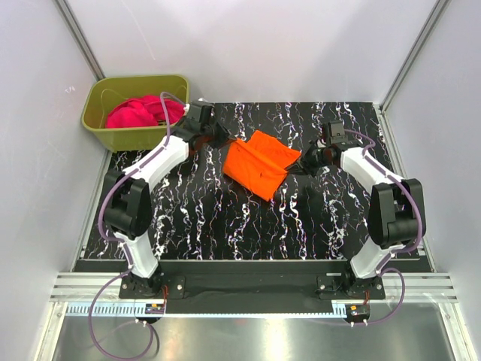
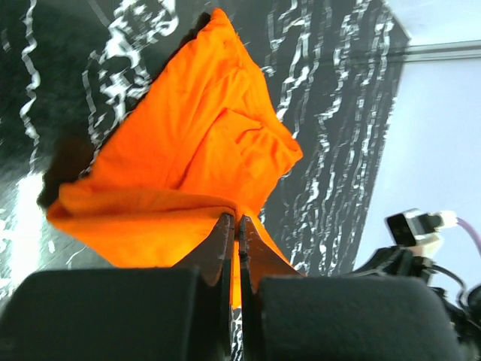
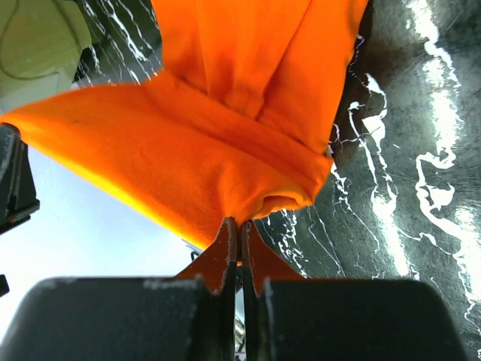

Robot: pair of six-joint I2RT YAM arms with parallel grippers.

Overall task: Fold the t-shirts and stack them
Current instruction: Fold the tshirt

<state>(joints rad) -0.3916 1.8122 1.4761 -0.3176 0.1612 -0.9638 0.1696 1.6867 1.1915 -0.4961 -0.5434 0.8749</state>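
Note:
The orange t-shirt (image 1: pixel 259 163) hangs stretched between my two grippers over the back middle of the black marbled table (image 1: pixel 225 226). My left gripper (image 1: pixel 223 140) is shut on its left edge, and in the left wrist view the cloth (image 2: pixel 203 143) is pinched at the gripper (image 2: pixel 233 218). My right gripper (image 1: pixel 301 163) is shut on the shirt's right edge; the right wrist view shows the orange fabric (image 3: pixel 225 113) clamped at that gripper (image 3: pixel 239 222). The magenta-pink t-shirt (image 1: pixel 139 113) lies crumpled in the olive-green tub (image 1: pixel 101 129).
The tub stands at the back left corner, on the table's mat. White walls (image 1: pixel 285 45) close in the back and both sides. The metal rail (image 1: pixel 248 289) with the arm bases runs along the near edge.

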